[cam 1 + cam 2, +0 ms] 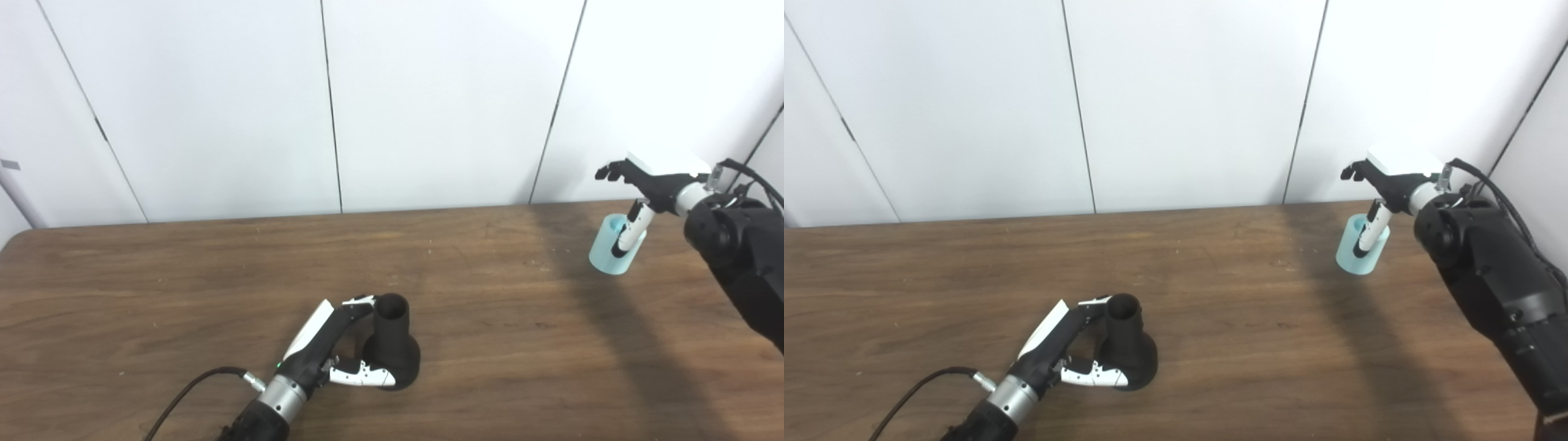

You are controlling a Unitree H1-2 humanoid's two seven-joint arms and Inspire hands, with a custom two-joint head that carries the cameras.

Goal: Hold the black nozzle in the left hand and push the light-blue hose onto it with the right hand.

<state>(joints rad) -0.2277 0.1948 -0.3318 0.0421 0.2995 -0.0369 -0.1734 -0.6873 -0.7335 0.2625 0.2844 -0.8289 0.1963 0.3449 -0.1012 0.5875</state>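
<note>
The black nozzle [394,352] stands upright on the wooden table [184,288], wide base down and open neck up. My left hand [327,346] is closed around it from the left: the fingers [358,301] reach the neck just under the rim and the thumb [361,375] lies across the front of the flared base. The light-blue hose [605,256], a short tube, stands at the far right of the table with its opening up. My right hand [640,180] hovers over it, open, fingers stretched left past the tube and the thumb [629,229] hanging down in front of its mouth.
A black cable [190,386] runs from my left wrist to the table's front edge. White wall panels [429,104] stand right behind the table's far edge. My right arm [744,263] casts a dark shadow band across the table's right part.
</note>
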